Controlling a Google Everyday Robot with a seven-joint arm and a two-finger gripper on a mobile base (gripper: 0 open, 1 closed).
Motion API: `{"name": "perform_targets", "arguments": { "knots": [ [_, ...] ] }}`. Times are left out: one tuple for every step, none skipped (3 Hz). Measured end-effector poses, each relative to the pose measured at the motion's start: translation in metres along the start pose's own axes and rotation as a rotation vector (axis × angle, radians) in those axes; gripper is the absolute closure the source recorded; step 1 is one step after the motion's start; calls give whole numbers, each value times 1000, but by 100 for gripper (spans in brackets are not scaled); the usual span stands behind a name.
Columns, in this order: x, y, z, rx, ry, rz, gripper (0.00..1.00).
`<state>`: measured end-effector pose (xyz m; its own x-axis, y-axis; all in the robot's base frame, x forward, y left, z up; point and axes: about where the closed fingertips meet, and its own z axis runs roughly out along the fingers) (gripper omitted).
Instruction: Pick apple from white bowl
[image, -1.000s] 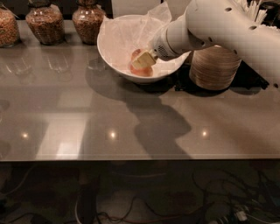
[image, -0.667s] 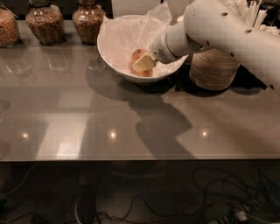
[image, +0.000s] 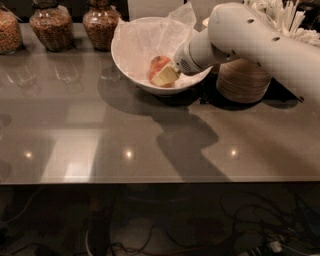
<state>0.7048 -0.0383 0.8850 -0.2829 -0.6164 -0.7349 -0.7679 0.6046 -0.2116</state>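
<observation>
The robot's white two-finger gripper (image: 166, 76) is sitting inside the large glossy white bowl (image: 125, 60), its pale yellowish end touching the front of the round red-and-yellow apple (image: 159, 64). The apple is lying on the crumpled white tissue paper (image: 140, 40) lining the bowl. Whether the gripper is clamping the fruit cannot be told. The thick white arm (image: 250, 40) is slanting in from the right, above the stacked beige disposable bowls (image: 242, 82) on the glossy grey table (image: 100, 130).

Reddish apple (image: 158, 64) lies in tissue-lined white bowl (image: 145, 88); claw (image: 165, 76) beside it.
</observation>
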Motion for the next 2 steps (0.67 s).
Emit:
{"name": "perform_targets", "arguments": {
  "knots": [
    [5,-3,9,-9,18,15,35],
    [9,-4,17,-20,34,31,38]
  ]
}}
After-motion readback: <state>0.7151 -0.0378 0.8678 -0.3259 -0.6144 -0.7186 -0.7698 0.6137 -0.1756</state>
